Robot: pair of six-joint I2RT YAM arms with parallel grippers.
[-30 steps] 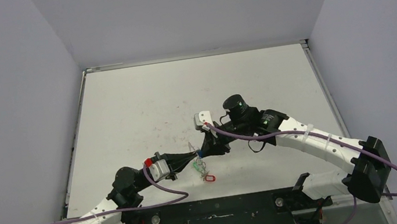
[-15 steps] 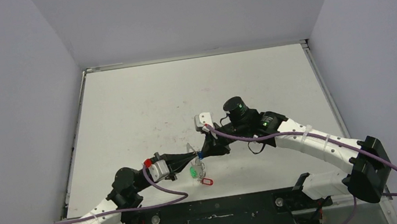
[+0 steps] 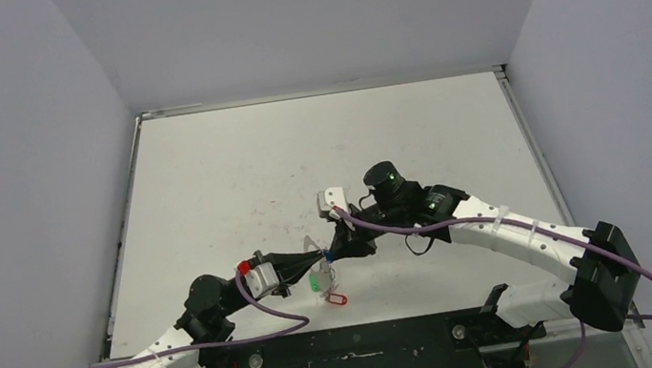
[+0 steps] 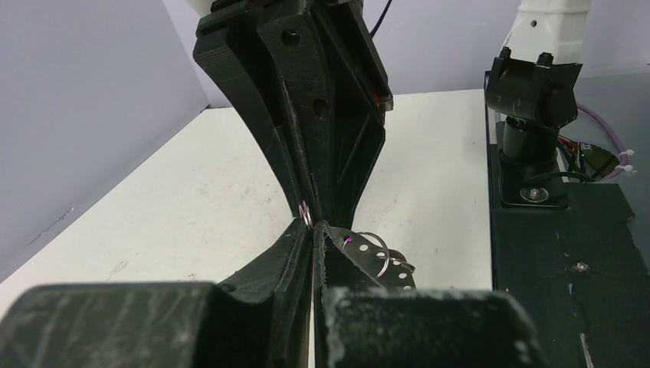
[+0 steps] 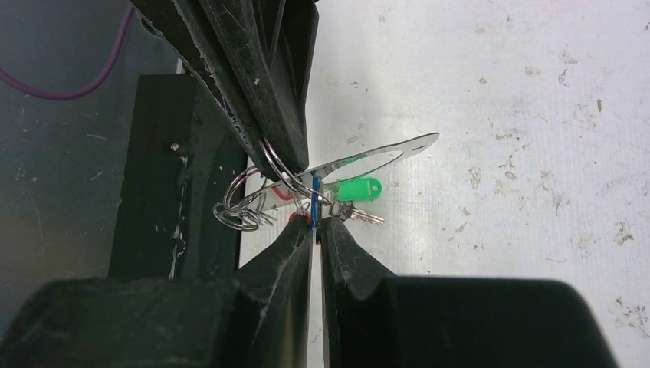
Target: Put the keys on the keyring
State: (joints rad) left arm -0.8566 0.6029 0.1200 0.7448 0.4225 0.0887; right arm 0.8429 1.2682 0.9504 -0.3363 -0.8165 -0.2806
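**Desk:** Start on the left. What have you got?

**Me:** My left gripper [image 4: 313, 228] reaches high over the white table [image 3: 206, 181] toward the middle. Its fingers are pressed together. They are pinched on the keyring [image 5: 414, 144] at its rim, right where one of the small wire loops [image 5: 245, 217] sits.

**Desk:** And where is the keyring itself?

**Me:** It's between the two grippers, near the front of the table and a bit left of centre. From my right wrist camera I see the hoop almost edge-on, a thin silver band slanting up to the right. A cluster of wire loops bunches up at the left gripper's end.

**Desk:** What about the keys?

**Me:** A green tag [image 5: 357, 189] lies just below the hoop, with a small silver key [image 5: 366, 218] beside it. I cannot tell whether that one hangs from a loop or rests on the table. From above, a red tag [image 3: 338, 297] sits a little nearer the arm bases, close to the green one. I can't make out whether it is linked to the hoop.

**Desk:** And the right side?

**Me:** My right gripper [image 5: 315, 224] comes in from the right and meets the left one nearly tip to tip. Its fingers are almost together, nipping a blue tag [image 5: 314, 199] edge-on, just beside the hoop's rim.
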